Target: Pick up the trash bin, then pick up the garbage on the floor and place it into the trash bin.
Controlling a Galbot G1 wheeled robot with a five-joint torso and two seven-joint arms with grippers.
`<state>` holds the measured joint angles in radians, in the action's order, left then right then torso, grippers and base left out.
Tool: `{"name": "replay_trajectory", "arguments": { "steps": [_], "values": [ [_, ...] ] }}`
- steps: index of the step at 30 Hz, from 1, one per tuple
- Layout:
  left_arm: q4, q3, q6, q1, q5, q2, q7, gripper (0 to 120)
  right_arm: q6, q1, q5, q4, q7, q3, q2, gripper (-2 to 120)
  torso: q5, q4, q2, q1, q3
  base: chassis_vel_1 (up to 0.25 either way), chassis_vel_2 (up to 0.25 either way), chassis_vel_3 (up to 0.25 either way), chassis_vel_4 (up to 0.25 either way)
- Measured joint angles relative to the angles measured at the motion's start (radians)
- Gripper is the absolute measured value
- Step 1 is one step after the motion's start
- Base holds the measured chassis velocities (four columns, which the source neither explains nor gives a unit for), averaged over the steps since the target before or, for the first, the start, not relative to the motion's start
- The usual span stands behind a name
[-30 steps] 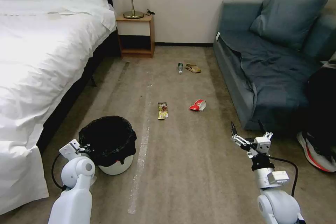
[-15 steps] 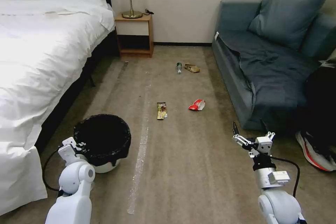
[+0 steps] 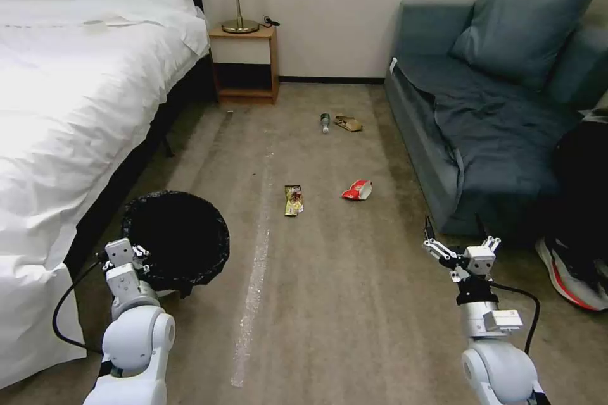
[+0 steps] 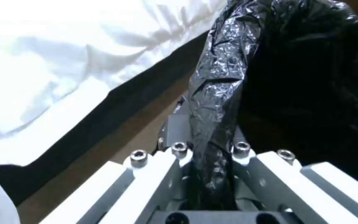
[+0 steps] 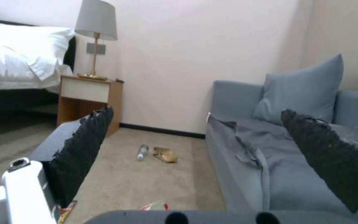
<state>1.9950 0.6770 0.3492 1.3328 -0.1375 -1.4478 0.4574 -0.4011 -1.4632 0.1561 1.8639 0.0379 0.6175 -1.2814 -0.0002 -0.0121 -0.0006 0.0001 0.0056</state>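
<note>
- Fingers of the left gripper [image 4: 210, 146] are closed tight on the crinkly black bag folded over the rim of the trash bin [image 3: 175, 240]; in the left wrist view the plastic is pinched between them.
- From that gripper, the bin hangs just ahead, its dark mouth tilted toward the camera; whether its base touches the carpet [image 3: 329, 304] is hard to tell.
- Bed [image 3: 69, 95] with white sheets lies close on the outer side of the left gripper.
- Right gripper [image 3: 457, 245] is held above the carpet with its fingers spread wide and nothing between them.
- Ahead of the right gripper and toward the middle of the floor lies the red-white snack wrapper [image 3: 358, 190], with the yellow-brown candy wrapper [image 3: 293, 200] beside it, apart.
- Farther ahead, near the wall, the small bottle [image 3: 325, 122] and the crumpled brown paper [image 3: 349, 123] lie side by side.
- Grey-blue sofa [image 3: 487, 114] stands along the right gripper's outer side.
</note>
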Motion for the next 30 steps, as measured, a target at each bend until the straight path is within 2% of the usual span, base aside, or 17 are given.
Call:
{"name": "replay_trajectory", "arguments": {
  "steps": [10,30],
  "values": [
    [0.052,-0.004,0.006,-0.001,-0.011,0.005,-0.006,4,0.004,0.006,0.0,-0.003,-0.019,0.0,-0.014,100,0.0001,0.0,0.0,0.0,0.0,0.0,0.0,0.0,0.0],
    [0.03,-0.012,-0.003,-0.016,-0.004,0.002,-0.004,4,0.006,0.008,0.01,-0.018,-0.037,0.006,-0.018,100,0.0,0.0001,0.0,0.0,0.0,-0.013,0.017,0.013,-0.018]
  ]
}}
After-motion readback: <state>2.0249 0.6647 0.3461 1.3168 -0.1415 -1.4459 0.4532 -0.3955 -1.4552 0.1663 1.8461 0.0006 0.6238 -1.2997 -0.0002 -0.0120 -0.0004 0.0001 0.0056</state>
